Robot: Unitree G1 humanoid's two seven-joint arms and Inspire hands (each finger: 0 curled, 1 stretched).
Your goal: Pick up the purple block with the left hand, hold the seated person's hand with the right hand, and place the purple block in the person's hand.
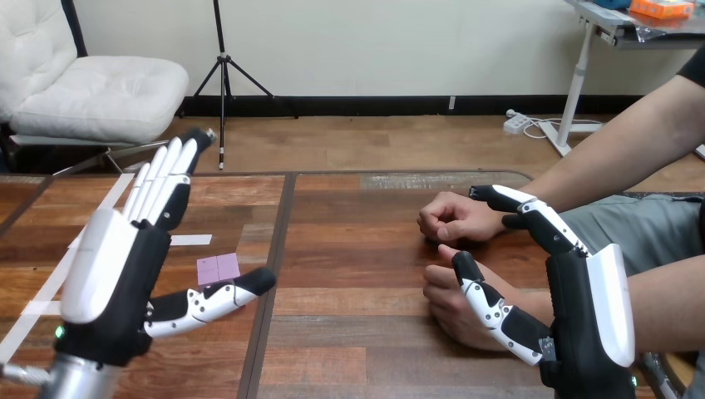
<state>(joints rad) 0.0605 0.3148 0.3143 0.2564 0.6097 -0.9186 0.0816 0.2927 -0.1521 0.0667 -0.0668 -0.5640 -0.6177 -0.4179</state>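
The purple block (pixel 218 268) lies flat on the wooden table (pixel 357 249), left of the middle. My left hand (pixel 116 274) is raised above the table just left of the block, open, its fingers straight up and its thumb reaching out below the block without touching it. My right hand (pixel 574 307) is open at the right. Its thumb lies in front of the person's nearer hand (pixel 449 312), and its bent fingers reach toward the wrist of the person's farther hand (pixel 453 218). Both of the person's hands rest on the table, loosely closed. My fingers are not curled round either one.
A short strip of white tape (pixel 191 239) lies just behind the block, and a long strip (pixel 46 287) runs diagonally under my left hand. The person's forearms (pixel 615 158) come in from the right edge.
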